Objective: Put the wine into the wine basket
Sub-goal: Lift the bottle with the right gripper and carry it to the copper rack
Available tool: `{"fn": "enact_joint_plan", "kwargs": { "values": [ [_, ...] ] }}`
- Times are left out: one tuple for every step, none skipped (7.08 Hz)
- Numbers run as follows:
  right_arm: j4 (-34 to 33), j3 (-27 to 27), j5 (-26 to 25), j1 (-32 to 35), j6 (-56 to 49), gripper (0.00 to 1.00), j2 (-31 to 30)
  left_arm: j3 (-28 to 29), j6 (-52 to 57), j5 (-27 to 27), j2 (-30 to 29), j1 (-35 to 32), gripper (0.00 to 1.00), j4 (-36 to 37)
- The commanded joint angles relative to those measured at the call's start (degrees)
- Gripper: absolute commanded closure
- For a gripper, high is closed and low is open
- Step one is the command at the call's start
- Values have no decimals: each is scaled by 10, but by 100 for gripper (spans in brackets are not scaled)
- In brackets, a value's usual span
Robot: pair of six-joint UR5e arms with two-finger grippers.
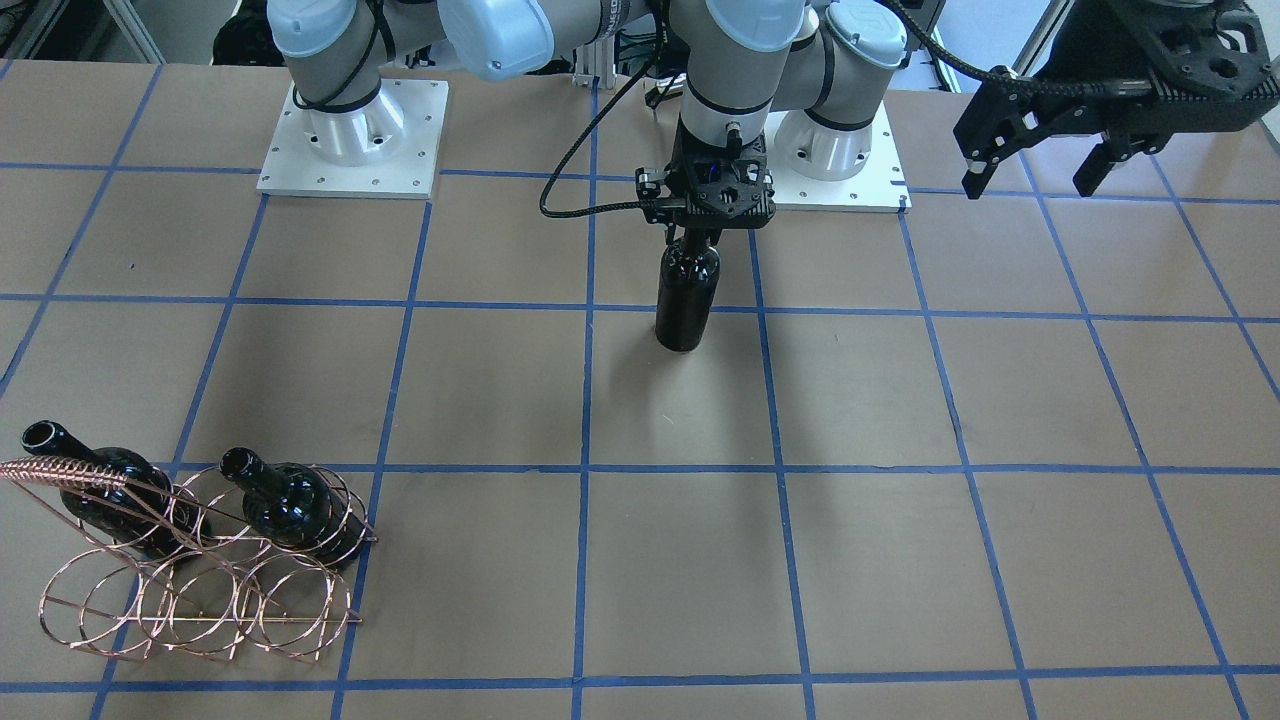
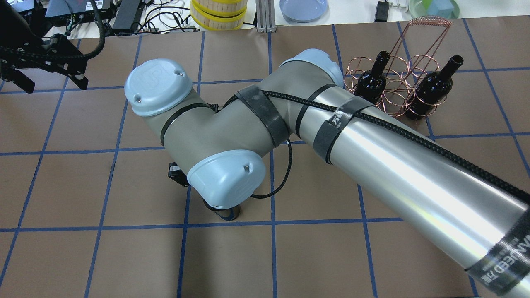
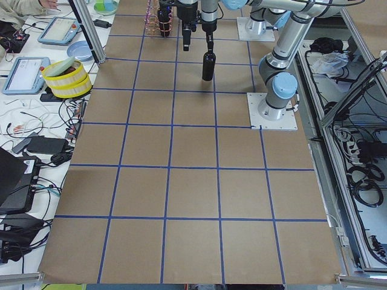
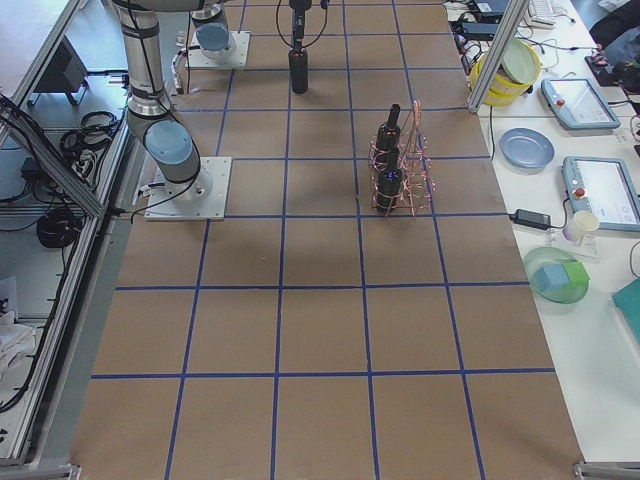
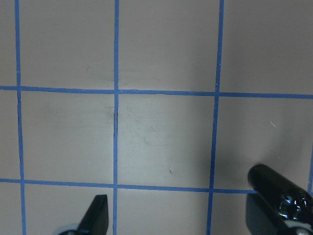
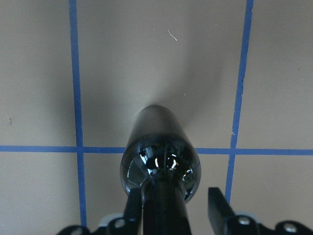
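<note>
A glossy black wine bottle (image 1: 686, 295) is upright at the table's middle, near the robot bases. My right gripper (image 1: 700, 237) is closing on its narrow neck from above. In the right wrist view the neck runs between the fingers (image 6: 133, 208), with the bottle's shoulder (image 6: 159, 161) below. I cannot tell if its base touches the table. The copper wire wine basket (image 1: 200, 600) stands far off with two more black bottles (image 1: 290, 505) in its rings. My left gripper (image 1: 1033, 183) is open, empty and held high to the side.
The right arm's large links (image 2: 372, 157) hide the upright bottle in the overhead view. White base plates (image 1: 350, 180) sit at the robot's side of the table. Yellow-banded round boxes (image 2: 217, 14) and a blue plate (image 2: 302, 8) lie beyond the table's far edge.
</note>
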Motion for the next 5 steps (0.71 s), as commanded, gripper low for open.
{"fn": "enact_joint_plan", "kwargs": {
  "values": [
    [-1,0,1,-1,-1,100,-1,-2,0,2,2,-1,0,-1],
    [-1,-1,1,-2,-3,100,-2,-2,0,3,2,0,0,-1],
    [0,-4,0,-6,-2,100,-8,-2,0,3,3,-1,0,-1],
    [-1,-12,-2,-21,-3,100,-22,-2,0,3,3,-1,0,-2],
    [9,-16,-1,-53,-9,100,-47,-2,0,2,3,-1,0,-2]
  ]
}}
